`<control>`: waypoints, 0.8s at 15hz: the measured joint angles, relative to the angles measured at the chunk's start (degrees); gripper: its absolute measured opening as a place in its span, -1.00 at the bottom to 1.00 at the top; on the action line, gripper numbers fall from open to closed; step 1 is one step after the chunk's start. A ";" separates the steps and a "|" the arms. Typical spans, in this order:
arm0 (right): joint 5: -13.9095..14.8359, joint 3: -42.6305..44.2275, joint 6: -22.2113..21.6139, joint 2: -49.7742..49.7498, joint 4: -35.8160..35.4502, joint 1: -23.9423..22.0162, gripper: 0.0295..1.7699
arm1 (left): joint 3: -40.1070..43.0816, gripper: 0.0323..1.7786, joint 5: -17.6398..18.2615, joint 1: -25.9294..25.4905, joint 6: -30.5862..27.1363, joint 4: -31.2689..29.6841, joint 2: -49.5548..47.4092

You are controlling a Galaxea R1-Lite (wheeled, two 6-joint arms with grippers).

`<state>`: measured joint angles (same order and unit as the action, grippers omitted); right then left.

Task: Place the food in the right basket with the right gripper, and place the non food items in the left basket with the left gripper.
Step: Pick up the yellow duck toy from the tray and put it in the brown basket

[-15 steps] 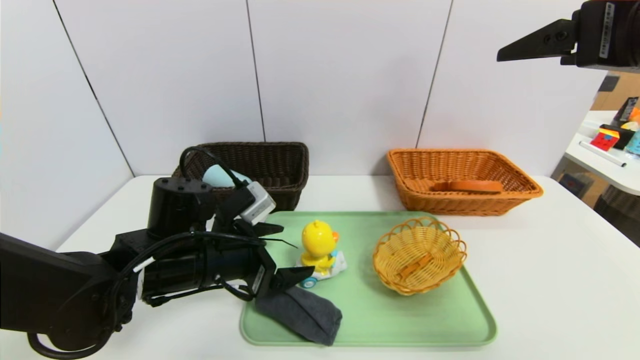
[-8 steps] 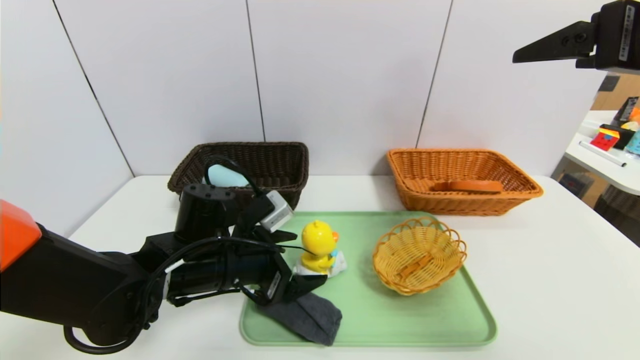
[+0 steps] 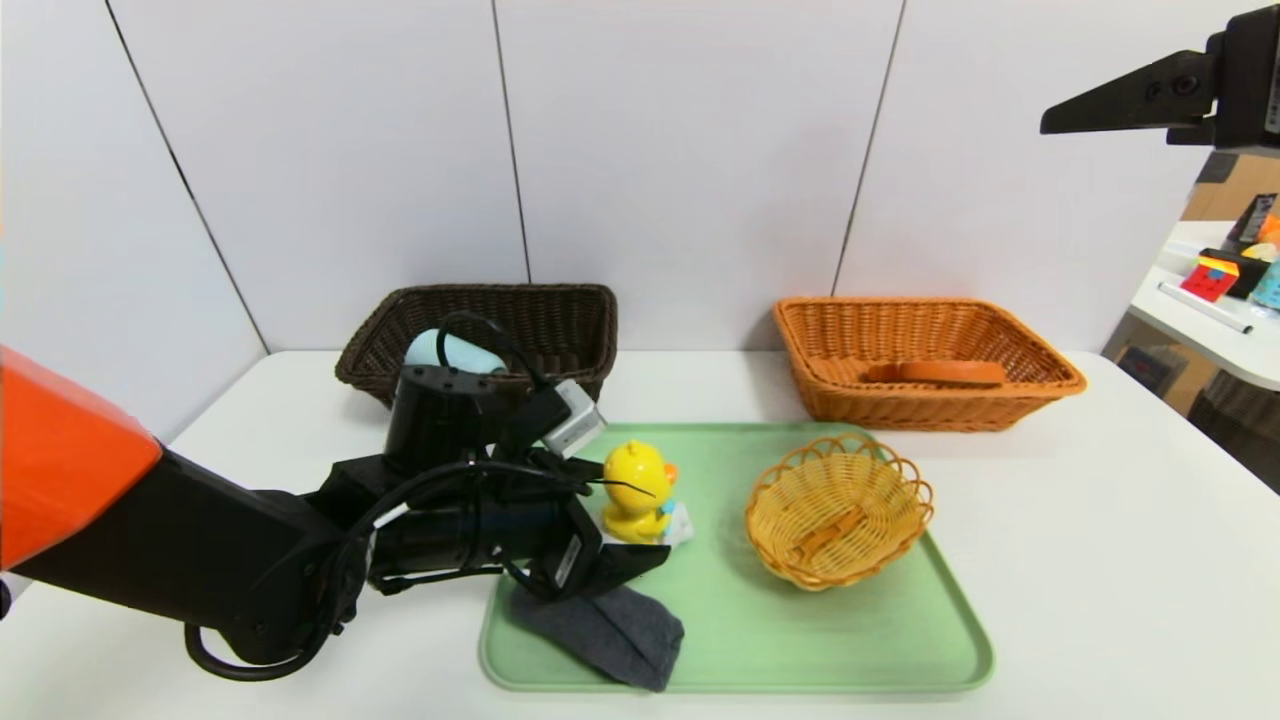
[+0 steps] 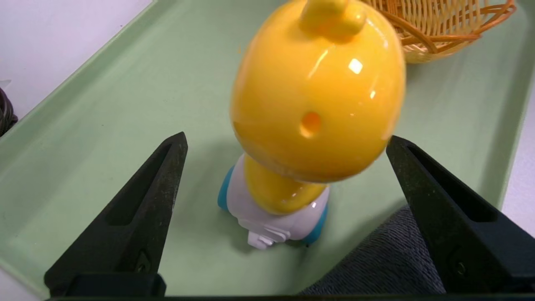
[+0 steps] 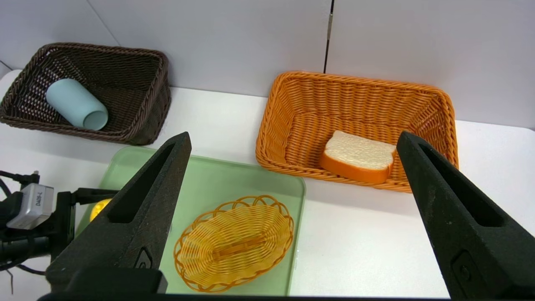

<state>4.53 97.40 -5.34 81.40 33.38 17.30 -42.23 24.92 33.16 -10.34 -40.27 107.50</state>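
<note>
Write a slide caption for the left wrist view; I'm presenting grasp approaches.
Open left tool straddles the yellow duck toy on the green tray, grey pouch alongside.

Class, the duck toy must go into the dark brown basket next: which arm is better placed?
Left: the left gripper has open fingers either side of the duck toy.

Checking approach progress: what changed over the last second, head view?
The left tool advanced along the green tray to the yellow duck toy, open fingers now flanking it, not gripping. The right tool, open and raised, drifted toward the view's right edge. Duck, grey pouch, cup, bread and baskets stayed put.
</note>
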 joint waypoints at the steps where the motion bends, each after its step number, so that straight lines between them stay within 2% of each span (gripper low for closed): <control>1: 0.00 -0.35 0.02 -0.22 -0.02 0.00 0.91 | -0.49 0.90 0.00 0.00 0.01 0.00 0.66; 12: -0.38 -0.96 0.00 0.00 -0.20 0.00 0.91 | -1.18 0.90 -0.09 -0.26 0.15 0.22 2.76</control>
<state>4.16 96.44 -5.34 81.40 33.18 17.30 -43.41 24.83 32.90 -10.19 -40.05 110.25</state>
